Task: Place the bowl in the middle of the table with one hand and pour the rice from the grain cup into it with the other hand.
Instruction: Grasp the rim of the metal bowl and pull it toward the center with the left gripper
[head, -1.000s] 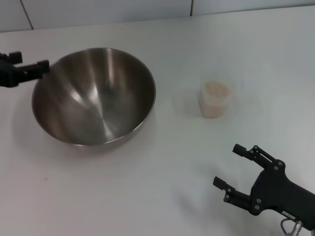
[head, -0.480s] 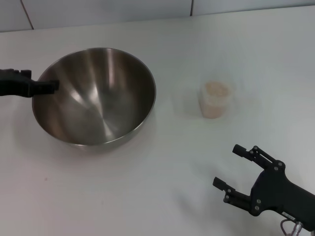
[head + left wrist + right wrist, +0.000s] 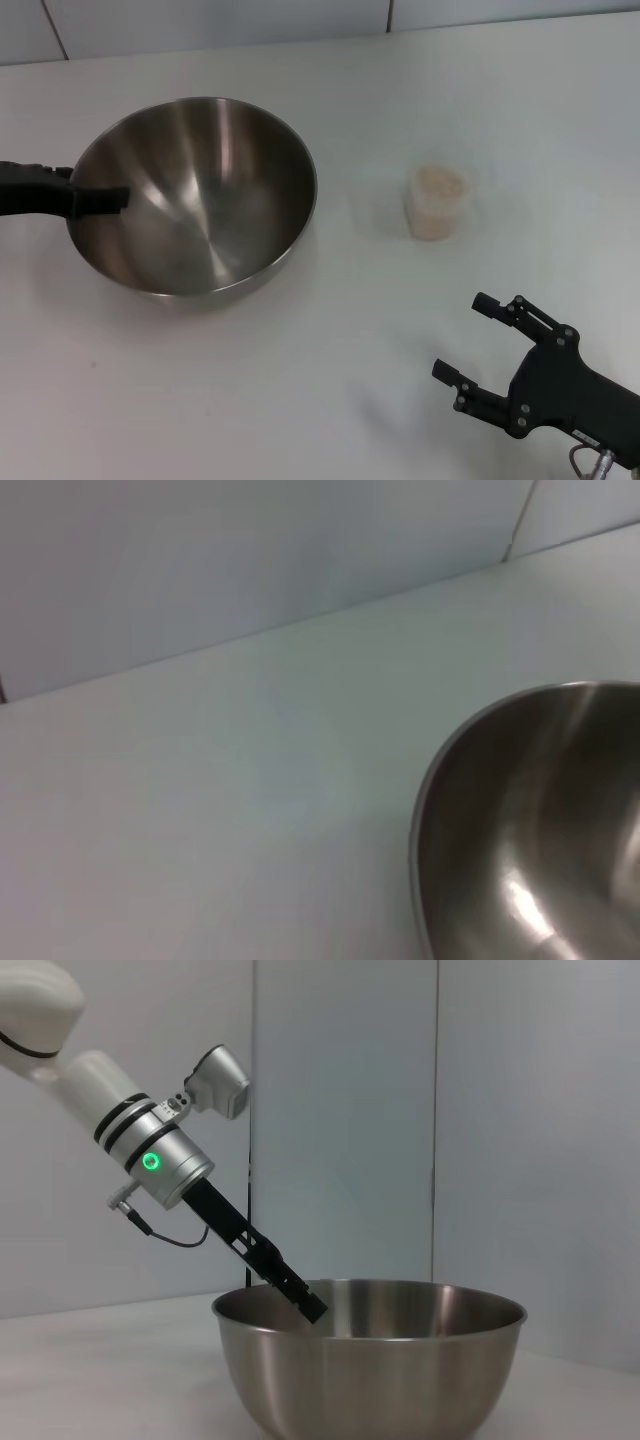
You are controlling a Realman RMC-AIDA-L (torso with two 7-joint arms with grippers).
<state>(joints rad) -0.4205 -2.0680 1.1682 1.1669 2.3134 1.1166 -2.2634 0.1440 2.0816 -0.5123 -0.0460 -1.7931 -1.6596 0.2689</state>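
The steel bowl (image 3: pixel 200 200) stands on the white table (image 3: pixel 330 330), left of the middle. My left gripper (image 3: pixel 100 200) is at the bowl's left rim, open, with one finger (image 3: pixel 112 200) reaching over the rim inside the bowl and the other hidden outside it. In the right wrist view the left gripper (image 3: pixel 300 1300) dips into the bowl (image 3: pixel 370 1380). The left wrist view shows the bowl's rim and inside (image 3: pixel 540 820). The clear grain cup (image 3: pixel 436 212) stands upright to the bowl's right, holding rice (image 3: pixel 438 183). My right gripper (image 3: pixel 460 336) is open and empty near the table's front right.
A grey wall (image 3: pixel 200 20) runs along the table's far edge. White tabletop lies between the bowl and the cup and in front of them (image 3: pixel 300 380).
My left gripper has come down and to the right, from beside the bowl's upper left rim to over the left rim. The bowl, the cup and the right arm have not moved.
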